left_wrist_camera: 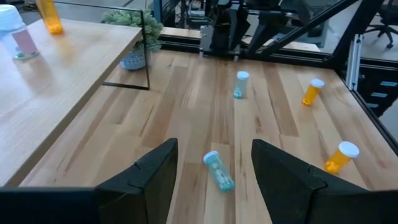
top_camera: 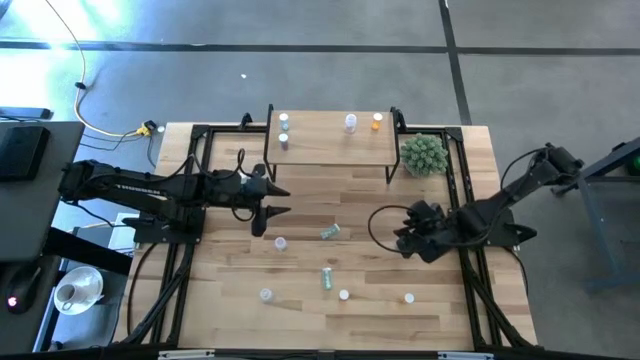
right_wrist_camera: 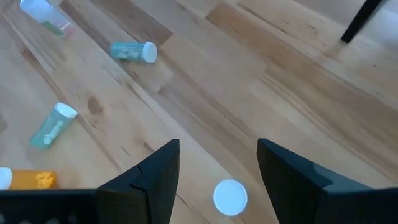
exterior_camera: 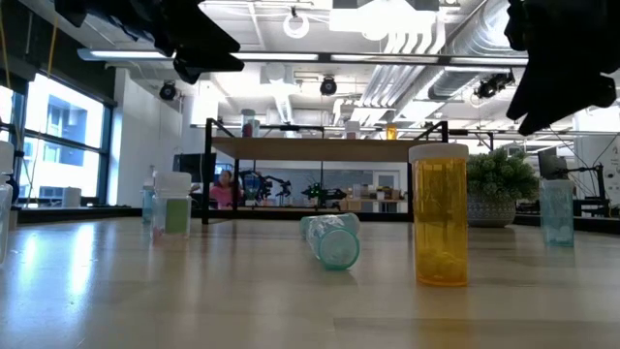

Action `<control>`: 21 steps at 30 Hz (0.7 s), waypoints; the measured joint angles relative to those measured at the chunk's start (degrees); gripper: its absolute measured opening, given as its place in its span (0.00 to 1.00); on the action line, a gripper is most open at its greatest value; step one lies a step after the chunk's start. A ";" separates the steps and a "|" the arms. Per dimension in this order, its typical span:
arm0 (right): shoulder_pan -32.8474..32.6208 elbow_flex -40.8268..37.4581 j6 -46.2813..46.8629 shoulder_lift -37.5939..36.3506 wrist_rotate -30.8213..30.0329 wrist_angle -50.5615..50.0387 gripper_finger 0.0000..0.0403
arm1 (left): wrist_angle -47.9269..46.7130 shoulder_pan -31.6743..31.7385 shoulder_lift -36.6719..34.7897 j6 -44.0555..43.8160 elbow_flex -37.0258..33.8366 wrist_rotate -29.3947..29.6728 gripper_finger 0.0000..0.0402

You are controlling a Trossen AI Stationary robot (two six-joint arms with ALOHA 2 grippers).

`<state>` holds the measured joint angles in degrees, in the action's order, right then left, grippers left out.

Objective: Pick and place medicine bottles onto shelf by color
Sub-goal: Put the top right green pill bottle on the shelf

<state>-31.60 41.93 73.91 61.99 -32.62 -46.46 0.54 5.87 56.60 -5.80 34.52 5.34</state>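
The shelf [top_camera: 330,140] stands at the table's far edge with several bottles on it, among them an orange one [top_camera: 377,121]. More medicine bottles stand or lie on the table's near half. My left gripper [top_camera: 278,201] hovers open left of the middle. In its wrist view a teal bottle [left_wrist_camera: 219,170] lies on its side on the planks beyond the gap between the fingers [left_wrist_camera: 214,149]. My right gripper [top_camera: 405,238] hovers open on the right. In its wrist view the white cap of an upright bottle [right_wrist_camera: 230,196] shows below, between the fingers [right_wrist_camera: 217,149], apart from both.
A spiky green plant ball [top_camera: 424,153] sits by the shelf's right end. On the near half of the table are a lying green bottle [top_camera: 327,278], an orange one [top_camera: 409,297] and two white-capped ones [top_camera: 265,295] [top_camera: 344,295]. Black rails run along both table sides.
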 joint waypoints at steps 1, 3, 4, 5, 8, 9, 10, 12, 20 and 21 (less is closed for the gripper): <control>-0.44 0.00 0.72 0.15 -0.26 -0.21 0.51 | 0.00 0.01 0.00 0.00 0.00 0.00 0.48; -1.26 0.00 1.40 0.80 -0.74 -0.48 0.51 | -0.02 0.02 0.02 0.00 0.00 0.00 0.49; -1.65 0.00 2.20 1.27 -1.04 -0.59 0.51 | -0.04 0.02 0.02 0.00 0.00 0.00 0.48; -2.05 0.00 2.94 1.96 -1.22 -0.61 0.51 | -0.04 0.02 0.02 0.00 0.00 0.00 0.48; -3.25 -0.02 5.21 4.65 -1.30 -0.70 0.51 | -0.07 0.02 0.02 0.00 0.00 0.00 0.48; -3.65 -0.02 6.06 5.74 -1.28 -0.69 0.51 | -0.07 0.02 0.02 0.00 0.00 0.00 0.48; -3.97 -0.02 6.96 6.83 -1.27 -0.70 0.51 | -0.07 0.02 0.02 0.00 0.00 0.00 0.48; -4.57 -0.02 8.32 8.89 -1.27 -0.70 0.51 | -0.07 0.02 0.02 0.00 0.00 0.00 0.48; -6.07 -0.07 13.85 15.29 -1.14 -0.71 0.51 | -0.07 0.02 0.02 0.00 0.00 0.00 0.48; -6.25 -0.07 14.38 15.77 -1.10 -0.70 0.51 | -0.08 0.02 0.02 0.00 0.00 -0.01 0.48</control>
<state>-37.85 41.87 88.28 77.77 -33.71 -47.16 0.46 5.89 56.62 -5.80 34.52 5.33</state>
